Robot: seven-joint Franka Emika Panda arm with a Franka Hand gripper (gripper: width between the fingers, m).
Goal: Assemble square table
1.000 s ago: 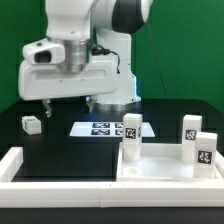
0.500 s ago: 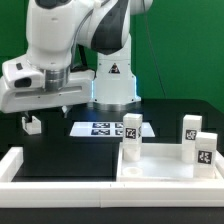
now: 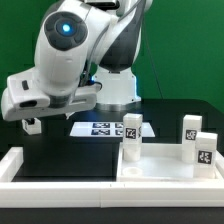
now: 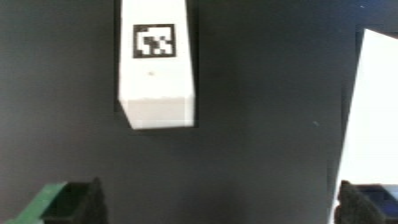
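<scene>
Gripper (image 3: 33, 118) is held wide open above a loose leg (image 3: 32, 126) at the exterior view's far left, nothing gripped. Square panel (image 3: 165, 170) sits near right with three legs (image 3: 131, 137) standing on it.

We see a black table (image 3: 60, 145) in front of a green backdrop (image 3: 185, 45). The marker board (image 3: 100, 127), flat and white with black-and-white tags, lies near the table's middle. Long white border bars (image 3: 60, 187) run along the near edge, with one short bar (image 3: 12, 163) angling back at the exterior view's left.
</scene>
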